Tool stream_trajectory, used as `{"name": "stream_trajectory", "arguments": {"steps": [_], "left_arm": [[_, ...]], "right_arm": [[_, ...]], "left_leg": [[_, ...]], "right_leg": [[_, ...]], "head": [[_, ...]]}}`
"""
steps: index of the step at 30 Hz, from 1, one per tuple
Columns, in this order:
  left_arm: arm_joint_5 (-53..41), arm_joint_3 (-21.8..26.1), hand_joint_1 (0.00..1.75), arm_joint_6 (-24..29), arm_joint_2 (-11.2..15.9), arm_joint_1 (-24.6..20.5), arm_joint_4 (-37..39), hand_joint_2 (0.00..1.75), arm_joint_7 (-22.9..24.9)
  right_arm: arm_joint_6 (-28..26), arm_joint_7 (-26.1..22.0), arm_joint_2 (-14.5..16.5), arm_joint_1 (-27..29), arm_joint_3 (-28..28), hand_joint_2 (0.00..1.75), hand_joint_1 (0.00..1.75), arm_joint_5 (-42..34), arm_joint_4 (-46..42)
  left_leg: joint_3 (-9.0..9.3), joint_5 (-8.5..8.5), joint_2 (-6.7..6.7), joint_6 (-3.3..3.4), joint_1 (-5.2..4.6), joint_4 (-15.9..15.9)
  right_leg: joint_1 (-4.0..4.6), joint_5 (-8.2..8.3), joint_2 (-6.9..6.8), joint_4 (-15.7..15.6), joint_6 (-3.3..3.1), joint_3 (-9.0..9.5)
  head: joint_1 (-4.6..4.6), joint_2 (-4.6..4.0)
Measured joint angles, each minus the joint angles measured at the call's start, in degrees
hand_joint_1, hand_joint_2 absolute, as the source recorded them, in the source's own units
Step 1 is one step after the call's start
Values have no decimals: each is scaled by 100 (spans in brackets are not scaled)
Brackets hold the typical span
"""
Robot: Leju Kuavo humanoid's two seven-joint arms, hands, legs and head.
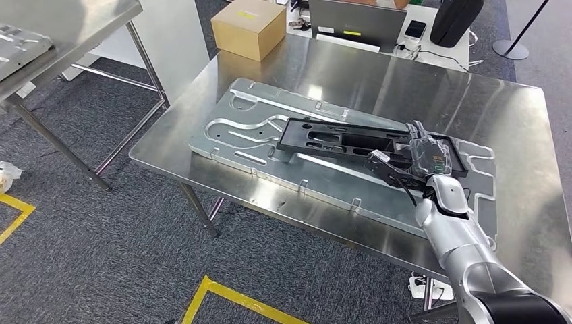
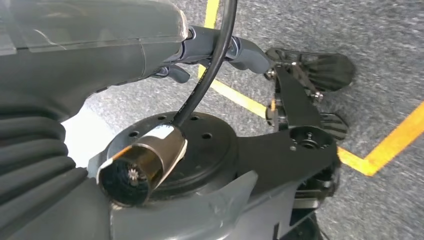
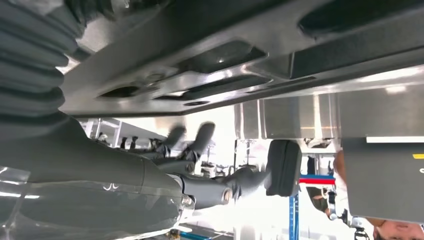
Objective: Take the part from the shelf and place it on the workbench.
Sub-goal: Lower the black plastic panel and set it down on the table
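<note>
A: What is closest to us?

B: The right hand [image 1: 423, 156]. It sits at the near end of the black part [image 1: 351, 140], with its fingers [image 1: 386, 160] spread over that end. It is open, not holding on.

A: And the left hand?

B: The left hand [image 2: 220, 50] hangs low over the carpet and holds nothing. Its fingers are spread.

A: Where is the part?

B: It lies flat on a big silver plate [image 1: 256, 131], and the plate lies on the tabletop [image 1: 418, 88].

A: Will it bend?

B: I think not. It looks hard and stiff, long and full of holes, likely not too heavy. The end is a good place to hold, but the far end may tip down.

A: What else is around?

B: A cardboard box [image 1: 248, 27] sits at the far corner, well away. A shelf [image 1: 40, 34] stands far left. Nothing blocks the part.
</note>
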Motion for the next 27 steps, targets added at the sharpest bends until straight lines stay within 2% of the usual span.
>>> {"name": "stream_trajectory", "arguments": {"steps": [6, 10, 13, 20, 24, 25, 26, 27], "left_arm": [[1, -2, 0, 28, -3, -2, 0, 0, 23], [1, -2, 0, -19, -3, -1, 0, 0, -6], [1, 0, 0, -51, -3, 4, 0, 0, -59], [2, 10, 0, -101, -3, 89, 0, 0, -110], [1, 13, 0, -101, -1, 121, 0, 0, -56], [1, 13, 0, -99, -4, 122, 0, 0, -38], [1, 13, 0, -98, -9, 120, 0, 0, -21], [1, 13, 0, -98, -13, 120, 0, 0, -3]], "right_arm": [[-1, -118, 74, -6, -1, 0, 0, -23, 46], [17, -428, 183, 0, 0, 0, 0, -174, -125], [112, -659, 302, 130, 30, 0, 0, -359, -664], [584, -640, 419, 678, 471, 0, 0, -729, -2627], [663, -623, 439, 933, 864, 0, 0, -793, -3523], [667, -621, 444, 981, 963, 0, 0, -793, -3680], [671, -619, 446, 1021, 1051, 0, 0, -794, -3813], [680, -619, 446, 1053, 1126, 0, 0, -800, -3914]], "left_leg": [[16, 10, 0, -39, 0, -24], [19, 16, 3, -50, 0, -25], [24, 17, 7, -50, -2, -24], [23, 15, 1, -49, -13, -22], [17, 2, 4, 25, -48, 1], [40, 36, 15, 49, -26, -43], [63, 82, 28, 70, -8, -99], [81, 130, 41, 93, 12, -155]], "right_leg": [[-1, -3, -2, 1, -8, 12], [-7, 4, -2, 2, -14, 15], [-9, 7, -1, 1, -14, 19], [-9, 5, -8, -2, -11, 25], [-53, 36, -1, -56, 52, 46], [-50, 27, 2, -49, 73, 50], [-42, -31, 2, -2, 87, 40], [-35, -159, 2, 140, 99, -9]], "head": [[1, 0], [1, 0], [1, 0], [1, 0], [-3, 0], [-4, 0], [-1, 0], [4, 0]]}}
